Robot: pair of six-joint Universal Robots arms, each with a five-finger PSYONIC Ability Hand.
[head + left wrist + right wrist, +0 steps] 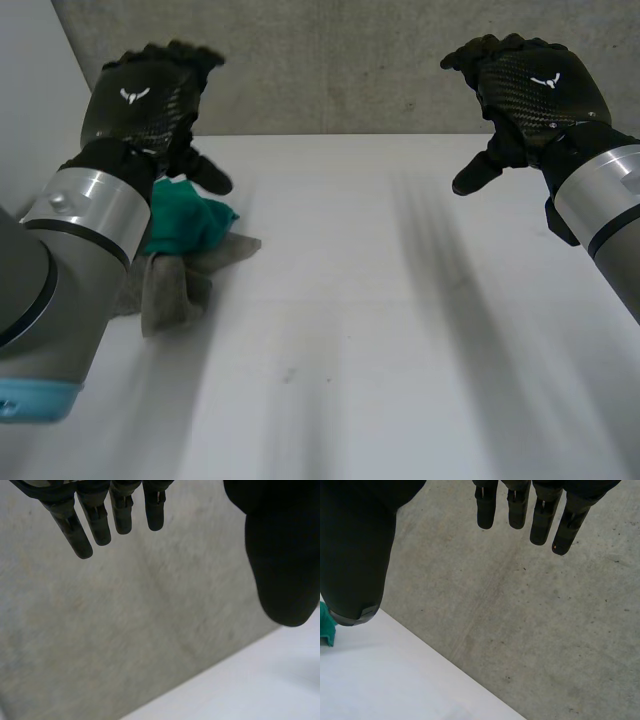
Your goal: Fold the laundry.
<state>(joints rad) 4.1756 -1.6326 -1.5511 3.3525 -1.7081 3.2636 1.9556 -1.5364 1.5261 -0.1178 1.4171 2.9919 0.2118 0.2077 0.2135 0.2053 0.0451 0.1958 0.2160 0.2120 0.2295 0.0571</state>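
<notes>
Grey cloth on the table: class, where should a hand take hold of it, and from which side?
Probably the grey cloth is best pinched at its bare corner pointing toward the table's middle, coming from that open side. The green cloth lies bunched over its far part, so a grasp there would likely catch both. The left hand, open, is nearest.

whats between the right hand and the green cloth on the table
Nothing: in the head view the white table between the right hand and the green cloth is bare. A grey cloth lies against the green one.
</notes>
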